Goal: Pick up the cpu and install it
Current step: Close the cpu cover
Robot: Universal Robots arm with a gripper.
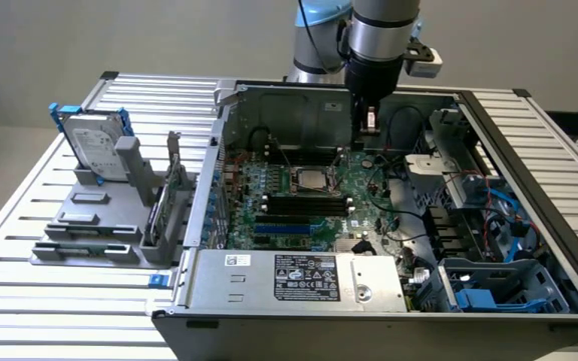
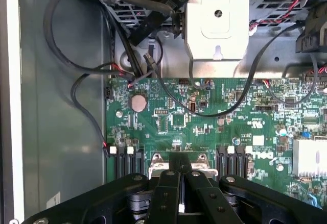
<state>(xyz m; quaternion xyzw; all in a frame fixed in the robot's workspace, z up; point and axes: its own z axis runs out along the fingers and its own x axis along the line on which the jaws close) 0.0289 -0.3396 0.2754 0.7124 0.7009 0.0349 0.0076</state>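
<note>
From where I stand, the arm (image 1: 381,30) comes down at the upper middle of the exterior view and hangs its tool (image 1: 370,129) inside the open computer case (image 1: 289,109), just above the far edge of the green motherboard (image 1: 367,216). The tool's fingers are drawn tight together, narrow as can be. The cpu (image 1: 313,179), a small silver-grey square, lies flat in the metal-framed socket (image 1: 291,180) at the middle of the board, apart from the tool and toward the exterior view's left of it. In the wrist view the closed tool (image 2: 180,160) points at the same motherboard (image 2: 214,117), with a round coin cell (image 2: 138,102) and looping black cables (image 2: 76,71) beyond it. On the slatted worktop (image 1: 28,301), at the exterior view's left, a grey fixture (image 1: 88,226) holds a hard drive (image 1: 93,143) upright. A labelled power supply (image 1: 299,280) sits at the case's near edge.
</note>
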